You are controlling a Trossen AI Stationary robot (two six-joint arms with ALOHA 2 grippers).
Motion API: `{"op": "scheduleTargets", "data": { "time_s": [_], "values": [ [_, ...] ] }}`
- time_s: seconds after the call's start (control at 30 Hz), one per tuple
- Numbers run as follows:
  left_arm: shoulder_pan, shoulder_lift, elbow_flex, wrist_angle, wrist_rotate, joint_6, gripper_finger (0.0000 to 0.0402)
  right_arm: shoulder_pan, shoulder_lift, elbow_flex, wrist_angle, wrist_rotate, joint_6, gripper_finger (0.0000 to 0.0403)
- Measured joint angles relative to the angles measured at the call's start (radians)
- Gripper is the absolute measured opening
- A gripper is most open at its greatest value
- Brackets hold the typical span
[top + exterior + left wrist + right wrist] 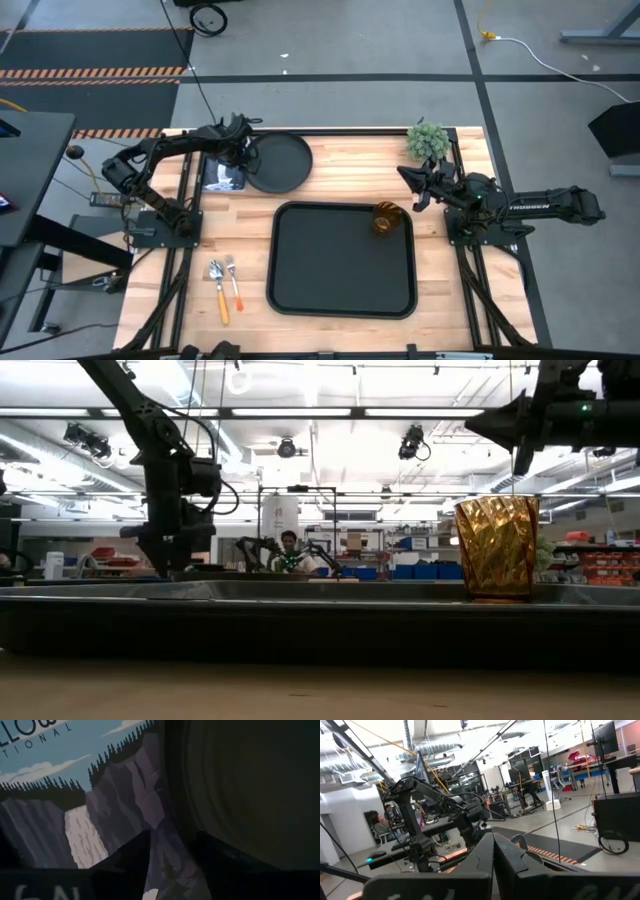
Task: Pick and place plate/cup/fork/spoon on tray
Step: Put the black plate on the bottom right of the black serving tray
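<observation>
The cup stands upright on the tray, in its far right corner, so that item looks done. The plate still lies off the tray, on the table beyond its far left corner, partly over a picture card. The left gripper is down at the plate's left rim; its wrist view shows the two fingers apart just above the card with the rim close ahead, so the jaws seem open and not yet holding anything. The right gripper hangs raised off the tray's far right corner, beside a small plant, its jaws closed and empty. The fork and spoon lie side by side left of the tray, untouched. The likely next step is pinching the plate's rim. The risks: a finger may ride on the card instead of slipping under the rim, dragging the card along or pushing the plate away; a shallow pinch on one edge could let the plate tip and slide out when lifted; and carried toward the tray, it could knock the cup.
</observation>
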Motion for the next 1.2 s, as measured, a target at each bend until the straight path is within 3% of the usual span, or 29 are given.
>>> {"op": "scheduleTargets", "data": {
  "time_s": [0.17, 0.6, 1.2],
  "values": [
    [-0.011, 0.000, 0.000, 0.000, 0.000, -0.004, 0.0140, 0.000, 0.000, 0.000, 0.017, -0.019, -0.001, 0.0011],
    [-0.068, 0.000, -0.001, 0.117, -0.030, 0.013, 0.0014, 0.000, 0.000, 0.000, 0.019, -0.018, 0.009, 0.0011],
    [-0.070, -0.002, 0.000, 0.276, -0.076, 0.020, 0.0009, 0.000, 0.000, 0.000, 0.045, -0.014, 0.035, 0.0011]
  ]
}}
